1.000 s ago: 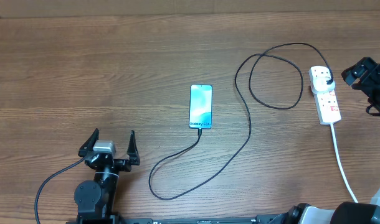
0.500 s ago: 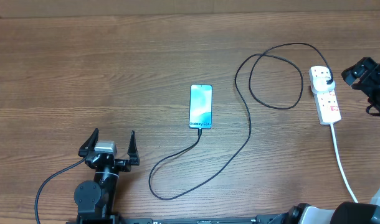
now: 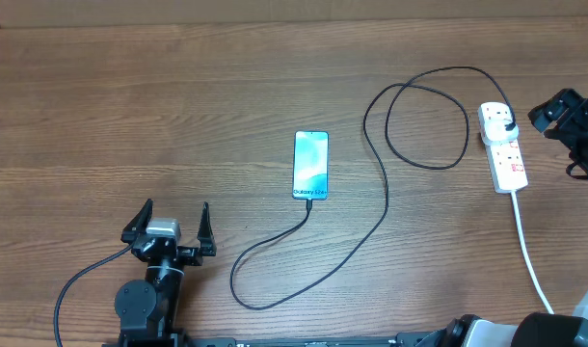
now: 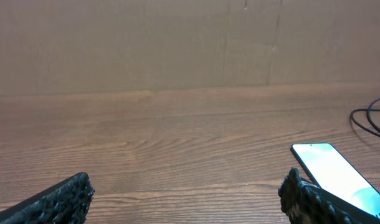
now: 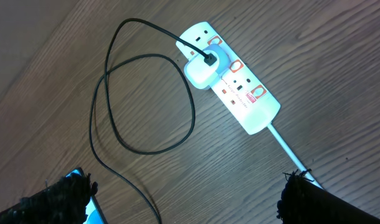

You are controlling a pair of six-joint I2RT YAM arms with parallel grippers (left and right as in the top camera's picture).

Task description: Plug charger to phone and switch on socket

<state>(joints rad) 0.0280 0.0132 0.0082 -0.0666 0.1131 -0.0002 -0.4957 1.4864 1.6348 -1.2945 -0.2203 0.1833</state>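
The phone lies flat at mid-table, its light-blue screen lit, and shows at the lower right of the left wrist view. The black charger cable runs from the phone's near end, loops across the table and ends at a plug in the white socket. The right wrist view shows that socket and the cable loop. My left gripper is open near the front left, well short of the phone. Beside the socket at the right edge, my right gripper is open and holds nothing.
A white cord runs from the socket to the table's front edge. A cardboard wall stands behind the wooden table.
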